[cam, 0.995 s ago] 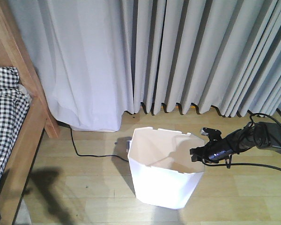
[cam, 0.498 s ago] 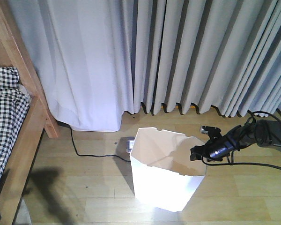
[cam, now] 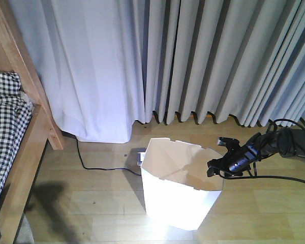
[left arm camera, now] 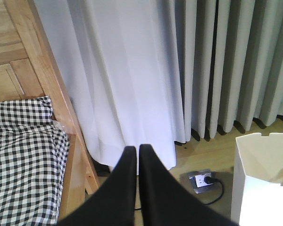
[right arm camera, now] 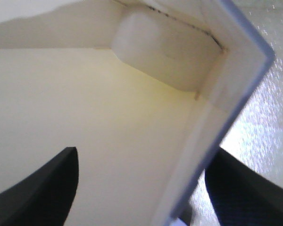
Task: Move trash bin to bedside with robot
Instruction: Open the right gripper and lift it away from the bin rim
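Observation:
The white trash bin [cam: 180, 195] stands on the wooden floor right of centre, its cream inside showing; it also shows in the left wrist view [left arm camera: 264, 179]. My right gripper [cam: 213, 168] is at the bin's right rim. In the right wrist view it [right arm camera: 144, 155] is open, one finger inside and one outside the thin bin wall [right arm camera: 212, 117]. The wooden bed frame [cam: 23, 61] with checked bedding [cam: 5, 117] is at the far left, well apart from the bin. My left gripper [left arm camera: 137, 148] is shut and empty, held in the air facing the curtains.
Grey-white curtains [cam: 193, 56] hang along the back wall down to the floor. A floor socket [cam: 140, 156] with a black cable [cam: 91, 166] lies just behind the bin's left side. My right arm's cable [cam: 290, 178] trails on the floor at right.
The bin has shifted and turned slightly on the floor. My right arm has stayed almost in place at the rim. The left arm has not visibly moved.

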You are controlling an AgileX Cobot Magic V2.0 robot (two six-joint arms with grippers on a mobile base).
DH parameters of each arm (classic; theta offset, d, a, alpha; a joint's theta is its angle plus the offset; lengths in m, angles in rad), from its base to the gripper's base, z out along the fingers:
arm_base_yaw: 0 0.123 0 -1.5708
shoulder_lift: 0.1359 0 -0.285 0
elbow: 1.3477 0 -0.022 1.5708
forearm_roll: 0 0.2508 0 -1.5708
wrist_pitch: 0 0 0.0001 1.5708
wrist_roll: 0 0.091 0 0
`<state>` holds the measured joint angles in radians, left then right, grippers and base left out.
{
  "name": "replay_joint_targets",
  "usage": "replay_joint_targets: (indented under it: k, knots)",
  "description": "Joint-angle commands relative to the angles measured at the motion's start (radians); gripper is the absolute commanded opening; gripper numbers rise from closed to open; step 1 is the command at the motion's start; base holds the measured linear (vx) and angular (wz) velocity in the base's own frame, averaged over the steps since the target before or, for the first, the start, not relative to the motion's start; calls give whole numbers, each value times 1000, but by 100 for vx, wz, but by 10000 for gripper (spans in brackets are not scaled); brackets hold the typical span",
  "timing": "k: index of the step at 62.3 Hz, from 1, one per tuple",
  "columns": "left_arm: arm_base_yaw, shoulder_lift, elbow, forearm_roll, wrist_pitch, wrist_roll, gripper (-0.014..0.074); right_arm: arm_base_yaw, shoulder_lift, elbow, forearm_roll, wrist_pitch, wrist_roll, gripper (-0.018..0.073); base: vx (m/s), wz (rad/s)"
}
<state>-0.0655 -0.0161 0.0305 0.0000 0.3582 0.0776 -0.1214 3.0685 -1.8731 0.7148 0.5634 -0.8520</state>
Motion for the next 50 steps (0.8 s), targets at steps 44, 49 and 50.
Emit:
replay_joint_targets:
  k: [44, 49, 50]
  knots:
    - [0, -20, 18, 0, -69, -5, -7, 32, -758, 598, -473, -265, 422, 531, 0, 0]
    - [0, -20, 18, 0, -69, -5, -7, 32, -894, 664, -477, -281, 422, 531, 0, 0]
    - [0, -20, 18, 0, -69, -5, -7, 32, -939, 685, -477, -282, 422, 531, 0, 0]
